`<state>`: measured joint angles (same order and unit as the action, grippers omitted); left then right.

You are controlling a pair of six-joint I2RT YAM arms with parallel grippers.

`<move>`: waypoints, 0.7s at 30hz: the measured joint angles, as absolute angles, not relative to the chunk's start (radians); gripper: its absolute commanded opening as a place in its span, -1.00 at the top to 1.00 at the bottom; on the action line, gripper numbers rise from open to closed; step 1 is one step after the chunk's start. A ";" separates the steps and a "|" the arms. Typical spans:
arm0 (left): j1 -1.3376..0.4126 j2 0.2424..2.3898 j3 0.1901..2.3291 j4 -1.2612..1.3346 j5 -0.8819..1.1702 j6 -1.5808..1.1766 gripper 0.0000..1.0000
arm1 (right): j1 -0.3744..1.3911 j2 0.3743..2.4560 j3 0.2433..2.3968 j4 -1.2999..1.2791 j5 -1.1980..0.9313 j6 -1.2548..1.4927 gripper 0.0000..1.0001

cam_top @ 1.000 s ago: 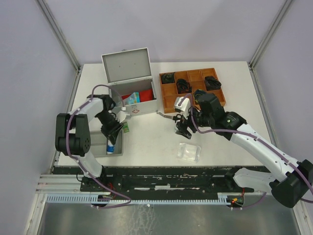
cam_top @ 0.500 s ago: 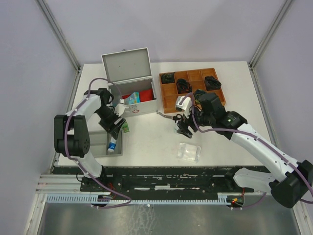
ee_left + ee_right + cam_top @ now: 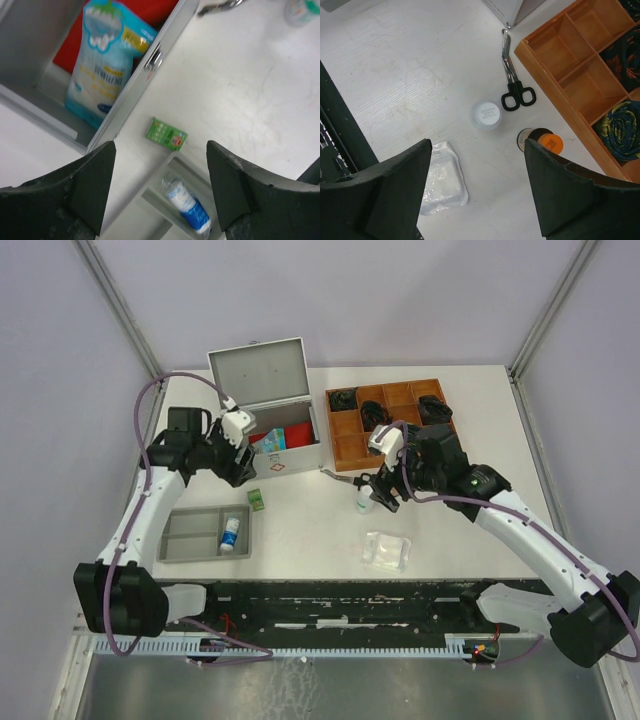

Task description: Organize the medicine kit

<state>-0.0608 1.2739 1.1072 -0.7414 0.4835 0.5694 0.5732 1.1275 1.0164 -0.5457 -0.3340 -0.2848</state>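
The medicine kit (image 3: 288, 452) is a silver-grey metal case with its lid up at the back left. It holds a blue pouch (image 3: 106, 65) and a red pouch (image 3: 152, 9). My left gripper (image 3: 238, 462) is open and empty, raised just left of the kit's front; in the left wrist view (image 3: 159, 165) it hangs above a small green box (image 3: 167, 134). My right gripper (image 3: 385, 490) is open and empty, above the table in front of the wooden tray. In the right wrist view (image 3: 477, 150) it is over a white-capped bottle (image 3: 486, 115).
A grey tray (image 3: 195, 535) at the front left holds a blue-white roll (image 3: 231, 533). Black-handled scissors (image 3: 512, 75), an orange-capped bottle (image 3: 543, 141) and a clear packet (image 3: 441, 177) lie on the table. The wooden compartment tray (image 3: 348, 426) stands to the right of the kit.
My left arm has risen from over the grey tray and swung back toward the kit. My right gripper has shifted slightly back-right, and the white-capped bottle now shows beside it.
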 measured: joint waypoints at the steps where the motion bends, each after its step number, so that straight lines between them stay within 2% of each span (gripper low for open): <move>1: -0.065 1.261 1.101 -0.718 0.502 0.559 -0.59 | 0.571 1.127 1.016 -0.546 -0.330 -0.285 -0.67; 6: -0.148 1.227 1.060 -0.577 0.576 0.527 -0.63 | 0.567 1.134 1.016 -0.550 -0.316 -0.298 -0.64; 9: -0.247 1.228 1.010 -0.511 0.544 0.522 -0.70 | 0.567 1.169 1.017 -0.572 -0.300 -0.313 -0.62; 14: -0.371 1.231 0.934 -0.430 0.464 0.522 -0.69 | 0.567 1.203 1.018 -0.614 -0.257 -0.324 -0.61; 21: -0.381 1.232 0.919 -0.356 0.422 0.521 -0.68 | 0.567 1.206 1.018 -0.623 -0.234 -0.338 -0.60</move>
